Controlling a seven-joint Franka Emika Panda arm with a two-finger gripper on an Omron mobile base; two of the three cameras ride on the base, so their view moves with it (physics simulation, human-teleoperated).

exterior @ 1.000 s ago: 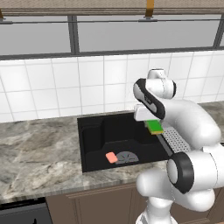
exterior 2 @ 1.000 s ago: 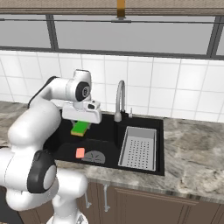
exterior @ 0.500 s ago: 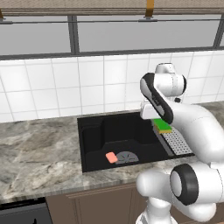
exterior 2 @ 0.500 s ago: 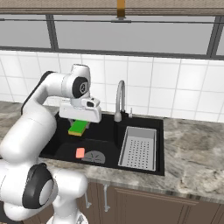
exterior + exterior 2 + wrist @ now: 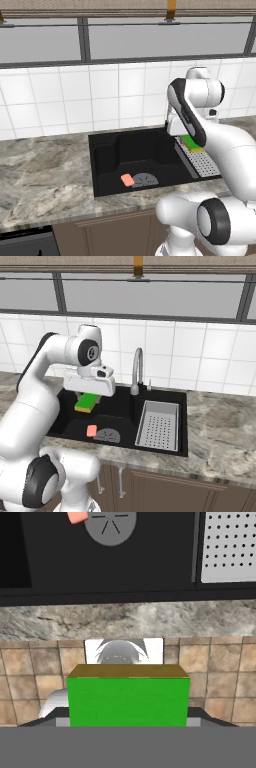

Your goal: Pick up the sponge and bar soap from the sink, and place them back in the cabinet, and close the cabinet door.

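The claw (image 5: 89, 400) grips the green-and-yellow sponge (image 5: 86, 402) in the air above the black sink (image 5: 120, 411), while the pink bar soap (image 5: 91, 430) lies on the basin floor, apparently just beside the round drain (image 5: 106, 436).

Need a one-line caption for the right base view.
Tool carries the sponge above the sink; bar soap lies beside the drain.

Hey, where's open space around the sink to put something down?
The grey counter left of the sink is bare from basin edge to backsplash. The counter right of the perforated drain tray is bare too. The basin floor is crowded near the drain, where the bar soap lies. The gripper holds the sponge above the basin.
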